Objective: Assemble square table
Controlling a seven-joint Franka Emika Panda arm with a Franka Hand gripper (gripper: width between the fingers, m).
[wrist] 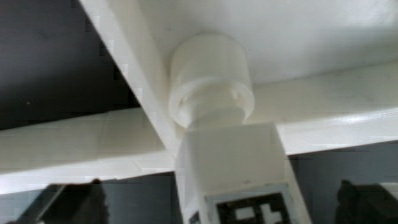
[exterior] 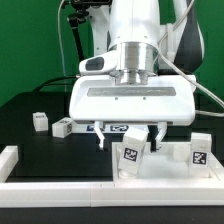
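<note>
The white square tabletop (exterior: 168,166) lies at the front of the exterior view's right. A white leg (exterior: 131,158) with a black-and-white tag stands tilted on it. My gripper (exterior: 129,140) hangs at a slant above with its fingers on either side of the leg, open, with gaps on both sides. In the wrist view the leg (wrist: 217,110) runs up the middle, round end against the tabletop's white ribs (wrist: 338,100). The dark fingertips (wrist: 71,205) sit clear of the leg, and my gripper (wrist: 217,203) is open around it. Another tagged white block (exterior: 197,150) stands on the tabletop further to the right.
Two loose tagged legs (exterior: 40,122) (exterior: 62,126) lie on the black table at the exterior view's left. A low white border rail (exterior: 60,190) runs along the front edge and turns up at the left (exterior: 8,158). A small tagged piece (exterior: 117,130) shows behind the gripper.
</note>
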